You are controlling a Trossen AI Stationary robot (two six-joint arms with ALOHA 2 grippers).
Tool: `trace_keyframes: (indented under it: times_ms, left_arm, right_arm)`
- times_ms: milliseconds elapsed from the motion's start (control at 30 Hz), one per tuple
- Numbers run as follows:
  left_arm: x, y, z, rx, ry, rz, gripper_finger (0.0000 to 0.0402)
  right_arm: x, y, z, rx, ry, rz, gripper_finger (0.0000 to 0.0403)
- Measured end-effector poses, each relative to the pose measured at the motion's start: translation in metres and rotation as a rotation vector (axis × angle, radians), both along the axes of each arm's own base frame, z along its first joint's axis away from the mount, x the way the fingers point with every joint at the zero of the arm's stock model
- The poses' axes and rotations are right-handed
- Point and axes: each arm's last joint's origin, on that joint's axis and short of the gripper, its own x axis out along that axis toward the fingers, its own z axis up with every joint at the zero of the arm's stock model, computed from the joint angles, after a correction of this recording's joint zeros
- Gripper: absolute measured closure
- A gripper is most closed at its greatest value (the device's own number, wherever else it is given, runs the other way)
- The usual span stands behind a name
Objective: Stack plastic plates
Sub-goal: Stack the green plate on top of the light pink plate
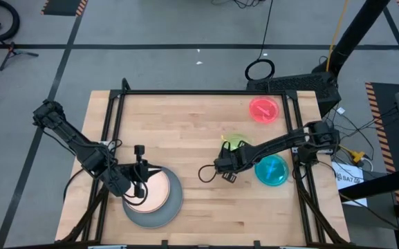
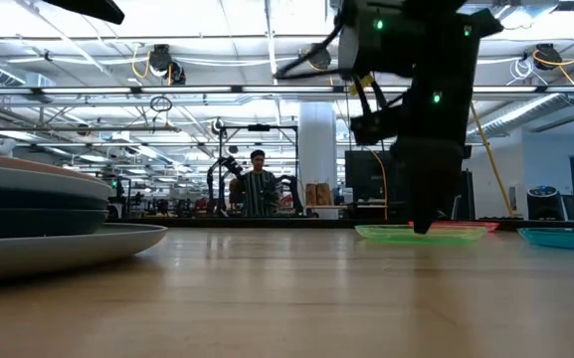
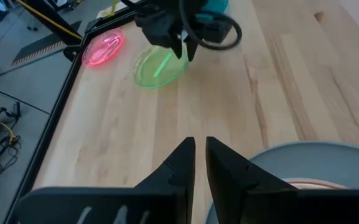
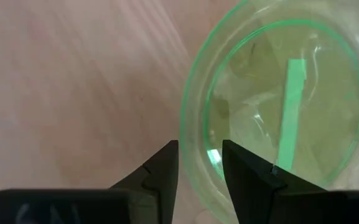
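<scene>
Right end effector (image 4: 199, 163) hangs with its fingers a little apart over the rim of the green plate (image 4: 279, 106) on the table (image 1: 199, 124); nothing is held. That plate looks thin, light and slippery; pinch it at the rim.

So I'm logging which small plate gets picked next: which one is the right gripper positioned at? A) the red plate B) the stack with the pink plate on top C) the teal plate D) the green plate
D: the right gripper has its open fingers straddling the rim of the green plate, while the red plate and teal plate lie apart from it.
</scene>
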Motion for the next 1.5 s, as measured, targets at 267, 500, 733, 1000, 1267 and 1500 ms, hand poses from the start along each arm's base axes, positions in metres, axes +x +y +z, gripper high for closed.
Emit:
trace_keyframes:
  times_ms: [267,500,733,1000,1267,1500]
  left_arm:
    - [0.000,0.000,0.000,0.017,0.004,-0.010,0.0355]
    - [0.000,0.000,0.000,0.027,0.006,-0.017,0.0355]
    - [0.000,0.000,0.000,0.029,0.005,-0.017,0.0355]
    - [0.000,-0.002,0.002,0.020,-0.019,-0.012,0.0355]
    - [-0.013,-0.023,0.037,-0.057,-0.156,-0.037,0.0355]
    - [-0.045,-0.047,0.050,-0.026,-0.297,-0.031,0.0355]
  right_arm:
    - [0.003,-0.002,-0.012,-0.045,0.023,-0.020,0.0287]
    - [0.004,-0.004,-0.012,-0.073,0.011,-0.032,0.0303]
    - [0.004,-0.003,-0.012,-0.072,0.015,-0.006,0.0387]
    - [0.003,-0.004,-0.008,-0.072,0.019,0.028,0.0399]
    - [0.029,0.012,0.036,-0.120,-0.079,0.157,0.0401]
    - [0.069,0.040,0.087,-0.146,-0.308,0.332,0.0402]
